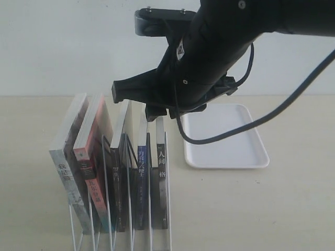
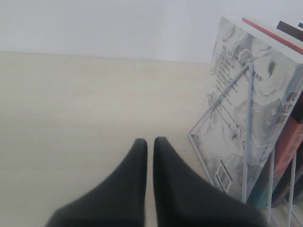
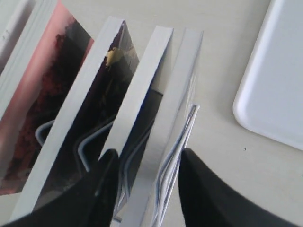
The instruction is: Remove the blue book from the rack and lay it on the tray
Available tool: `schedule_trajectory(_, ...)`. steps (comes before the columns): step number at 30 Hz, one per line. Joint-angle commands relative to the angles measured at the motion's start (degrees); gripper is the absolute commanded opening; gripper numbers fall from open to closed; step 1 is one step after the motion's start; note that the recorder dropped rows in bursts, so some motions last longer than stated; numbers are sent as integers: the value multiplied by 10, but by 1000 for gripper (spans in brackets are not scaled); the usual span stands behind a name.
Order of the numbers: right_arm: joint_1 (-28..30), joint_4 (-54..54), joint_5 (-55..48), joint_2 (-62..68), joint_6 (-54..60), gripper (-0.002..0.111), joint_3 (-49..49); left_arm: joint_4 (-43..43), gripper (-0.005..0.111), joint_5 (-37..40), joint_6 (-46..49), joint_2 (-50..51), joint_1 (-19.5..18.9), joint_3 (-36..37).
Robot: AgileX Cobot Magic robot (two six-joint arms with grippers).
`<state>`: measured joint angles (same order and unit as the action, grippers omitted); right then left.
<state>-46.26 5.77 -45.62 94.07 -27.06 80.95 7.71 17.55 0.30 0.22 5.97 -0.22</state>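
Note:
The blue book [image 1: 141, 180] stands upright in the white wire rack [image 1: 129, 209], fourth from the left, between two black-spined books. In the right wrist view its white page edge [image 3: 144, 106] runs up from my left finger. My right gripper [image 1: 159, 114] [image 3: 149, 153] hangs open just above the book tops. Its fingers [image 3: 106, 182] straddle the top edge of the last black-spined book [image 3: 184, 80], plus rack wires [image 3: 182, 137]. The white tray [image 1: 225, 138] [image 3: 274, 85] lies flat to the rack's right. My left gripper [image 2: 150, 142] is shut on nothing, low over the table beside the rack [image 2: 246, 132].
A grey-white marbled book [image 1: 65, 167] [image 2: 251, 104] fills the leftmost slot, with a red-and-teal-spined book [image 1: 94, 172] beside it. The right arm's black body and cable [image 1: 209, 57] loom over the rack and part of the tray. A pale wall stands behind the beige table.

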Motion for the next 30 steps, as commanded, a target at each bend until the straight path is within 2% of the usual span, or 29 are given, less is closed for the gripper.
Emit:
schedule_trajectory(1,0,9,-6,-9,6,39,3,-2,4,0,2,-2,-1,2)
schedule_trajectory(30,0,9,-24,36,0,39,3,-2,4,0,2,-2,-1,2)
